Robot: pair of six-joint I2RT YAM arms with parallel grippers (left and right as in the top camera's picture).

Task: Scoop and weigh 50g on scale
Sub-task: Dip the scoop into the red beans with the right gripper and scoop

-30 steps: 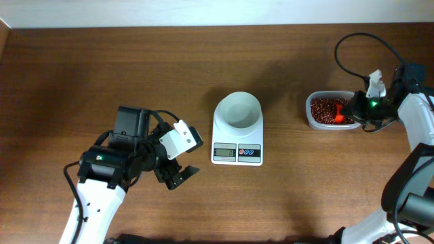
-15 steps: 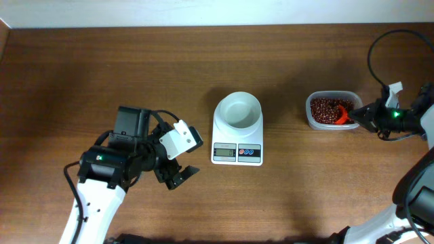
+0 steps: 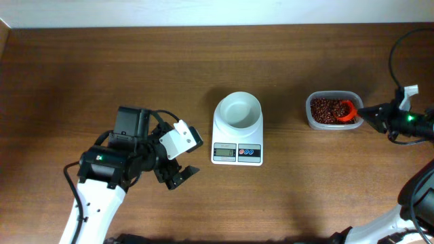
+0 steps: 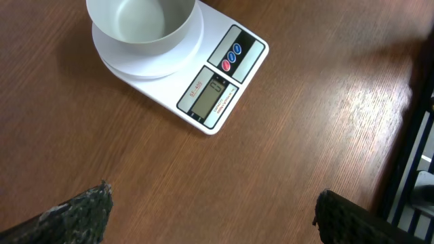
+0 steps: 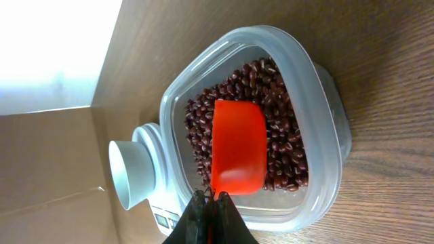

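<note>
Scale (image 3: 237, 144): white, stands on the brown table (image 3: 285, 203); its display (image 4: 211, 93) faces the robot and reads 0.
Bowl (image 3: 238, 110): round, white, seated on the rear half of the scale, behind the display.
Beans (image 3: 324, 108): dark red-brown, loose heap, all inside the clear tub (image 3: 330, 127). The tub stands on the table to the right of the scale, near it but apart.
Scoop (image 3: 346, 110): orange-red, lies over the beans at the end of the tub farthest from the scale.
Right gripper (image 3: 364, 114): on the far side of the tub from the scale, at the tub rim. Its fingers are pressed together, pinching the near end of the scoop.
Left gripper (image 3: 175, 175): just to the left of the scale and slightly nearer the robot, above the bare table. Fingers (image 4: 74, 210) are spread wide, with nothing between them.
</note>
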